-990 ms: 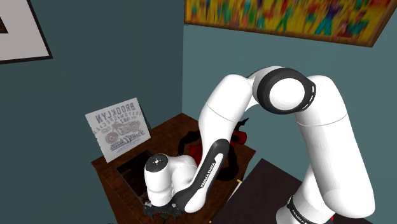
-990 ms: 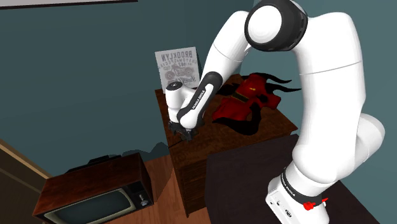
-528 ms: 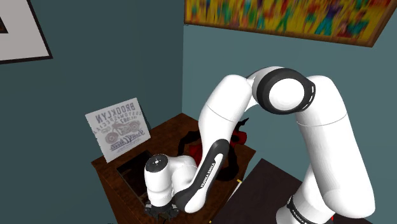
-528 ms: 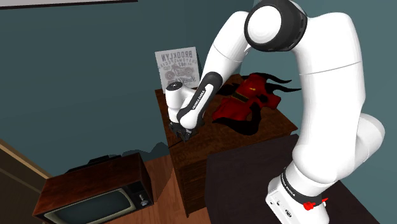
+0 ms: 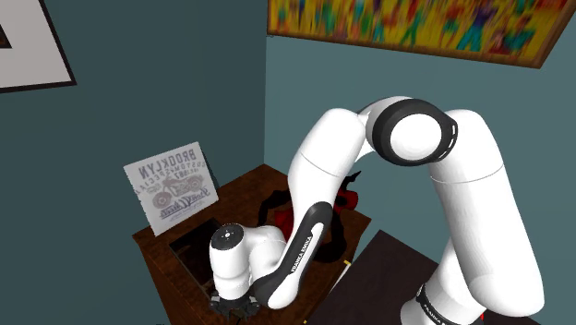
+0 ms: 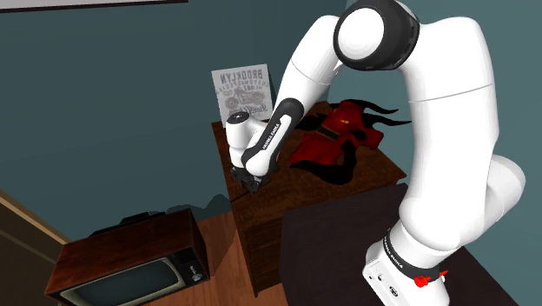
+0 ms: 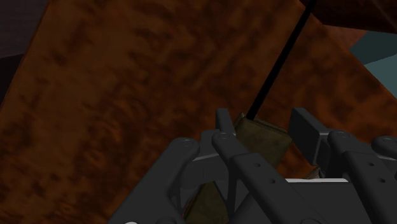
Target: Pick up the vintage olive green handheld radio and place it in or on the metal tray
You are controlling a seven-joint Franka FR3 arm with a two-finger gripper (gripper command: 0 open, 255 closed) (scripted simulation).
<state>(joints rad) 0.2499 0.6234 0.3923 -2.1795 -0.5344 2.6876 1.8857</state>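
**A:** Where is the radio?

**B:** The olive green radio (image 7: 264, 141) sits between the jaws, which are clamped against its two sides. Its thin black antenna (image 7: 280, 63) runs straight away from them over reddish-brown wood.

**A:** And where is that in the room?

**B:** At the near edge of the brown wooden surface (image 5: 247, 185), low and left of centre in the shoulder view. The arm's last white joint and the black hand cover the radio there. In the second exterior view the jaws point down at the surface's front left corner, a little left of the frame's centre.

**A:** How is the arm posed?

**B:** The white arm (image 5: 471, 212) rises from the dark stand (image 6: 339, 252) at the lower right. It bends at a dark joint high in the frame, then folds back down and to the left. The forearm slopes steeply towards the surface, and the wrist turns so the jaws face downward with a slight tilt.

**A:** Where is the tray?

**B:** A dark, shallow tray (image 5: 189, 247) lies on the same surface. In the shoulder view it is just up and left of the wrist.

**A:** What else is there?

**B:** A white Brooklyn sign (image 5: 171, 189) leans at the back against the teal wall. A red and black garment (image 6: 343, 130) lies to the right of the forearm in the second exterior view. An old wood-cased television (image 6: 130, 269) stands on the floor at that view's lower left.
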